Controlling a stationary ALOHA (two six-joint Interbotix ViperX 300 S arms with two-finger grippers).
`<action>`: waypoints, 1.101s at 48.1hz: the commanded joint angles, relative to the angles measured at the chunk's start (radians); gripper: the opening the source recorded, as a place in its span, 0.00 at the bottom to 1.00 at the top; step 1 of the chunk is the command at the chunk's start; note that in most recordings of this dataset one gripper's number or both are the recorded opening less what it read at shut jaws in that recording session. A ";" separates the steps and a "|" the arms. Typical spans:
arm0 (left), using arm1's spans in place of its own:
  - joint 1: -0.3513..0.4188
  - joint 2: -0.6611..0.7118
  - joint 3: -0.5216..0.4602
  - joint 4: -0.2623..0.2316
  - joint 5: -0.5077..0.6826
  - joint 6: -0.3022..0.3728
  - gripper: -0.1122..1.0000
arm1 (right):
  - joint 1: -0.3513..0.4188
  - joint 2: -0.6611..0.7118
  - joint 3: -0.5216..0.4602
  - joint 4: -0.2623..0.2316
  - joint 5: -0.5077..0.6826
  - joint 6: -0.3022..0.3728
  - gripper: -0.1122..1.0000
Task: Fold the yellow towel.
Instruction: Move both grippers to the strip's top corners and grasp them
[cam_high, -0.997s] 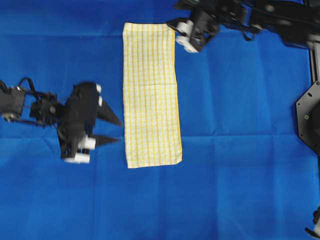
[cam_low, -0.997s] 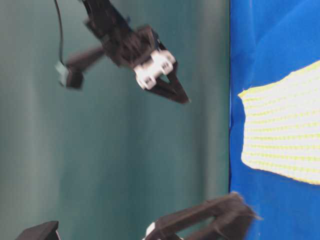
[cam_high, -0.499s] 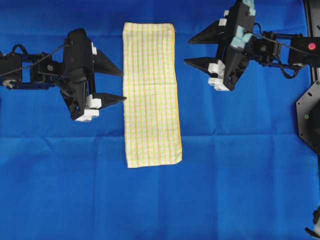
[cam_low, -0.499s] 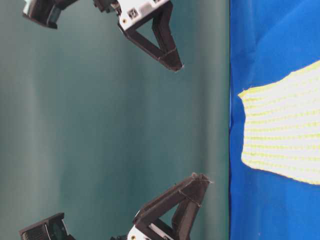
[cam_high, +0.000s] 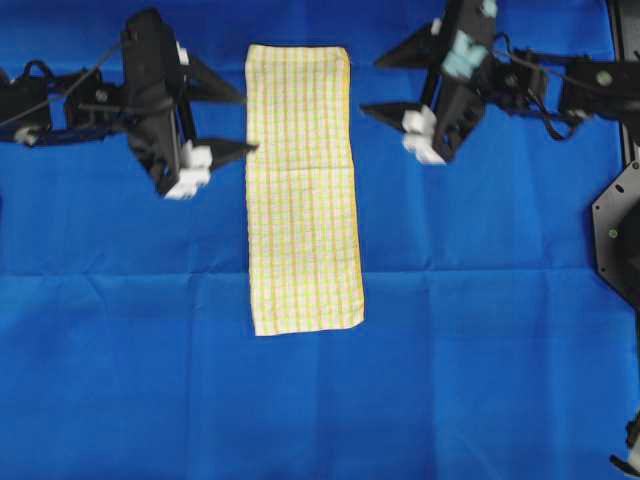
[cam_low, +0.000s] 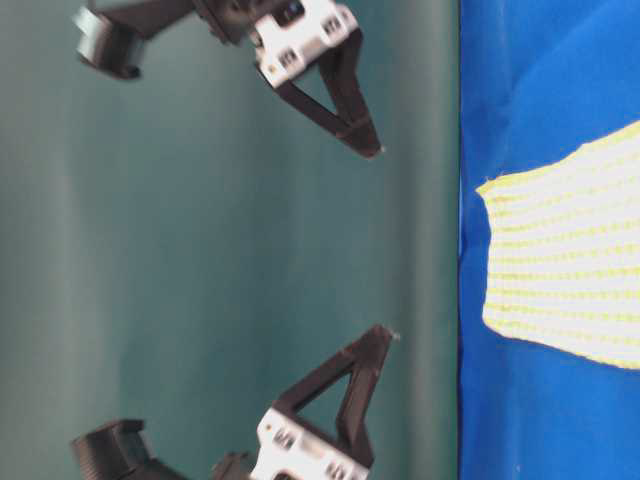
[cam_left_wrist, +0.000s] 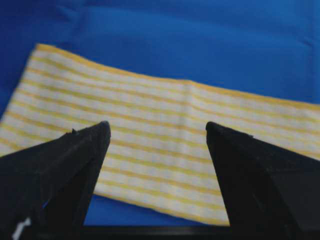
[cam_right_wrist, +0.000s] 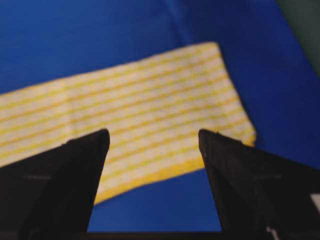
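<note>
Overhead view, left gripper (cam_high: 235, 122) and right gripper (cam_high: 385, 85) gaping wide, empty, flanking yellow towel (cam_high: 302, 190)

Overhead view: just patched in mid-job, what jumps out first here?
A long, narrow yellow-and-white checked woven towel lies flat, running top to bottom down the middle of the large plain blue cloth. Flanking its upper part are two black claws with jaws spread wide: the left claw beside its left edge, the right claw off its right edge. Neither holds the towel.
</note>
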 joint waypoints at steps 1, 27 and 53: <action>0.058 0.034 -0.015 0.005 -0.049 0.011 0.76 | -0.046 0.035 -0.046 0.000 -0.009 -0.002 0.77; 0.267 0.360 -0.100 0.005 -0.224 0.052 0.77 | -0.195 0.356 -0.209 0.031 -0.011 0.008 0.79; 0.304 0.520 -0.176 0.000 -0.267 0.049 0.65 | -0.195 0.479 -0.261 0.120 -0.025 0.011 0.75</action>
